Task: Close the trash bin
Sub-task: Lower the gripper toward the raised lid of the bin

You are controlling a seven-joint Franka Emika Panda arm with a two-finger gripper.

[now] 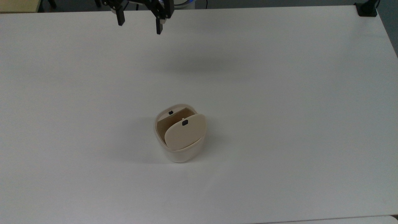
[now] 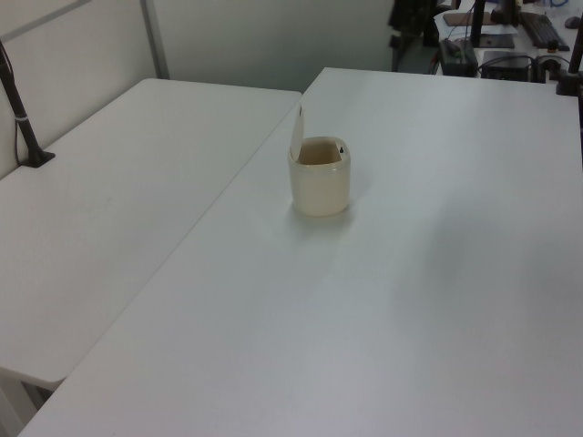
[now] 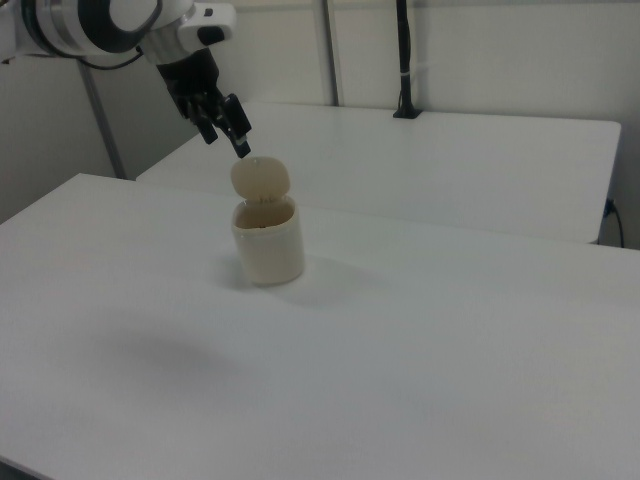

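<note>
The trash bin [image 1: 179, 137] stands mid-frame on the white bench [image 1: 279, 124], its lid [image 1: 186, 131] upright. It looks light and rigid, so I would push the lid's top edge down gently. The gripper [image 1: 140, 23] hangs at upper left, jaws spread, holding nothing.

My hand [image 1: 139, 25] hangs in the air at the top view's upper edge, left of centre. Both black fingers [image 1: 159, 27] point downward, spread apart with nothing between them. In the right view, my white wrist [image 3: 185, 22] angles the hand [image 3: 228, 128] down and rightward.
</note>
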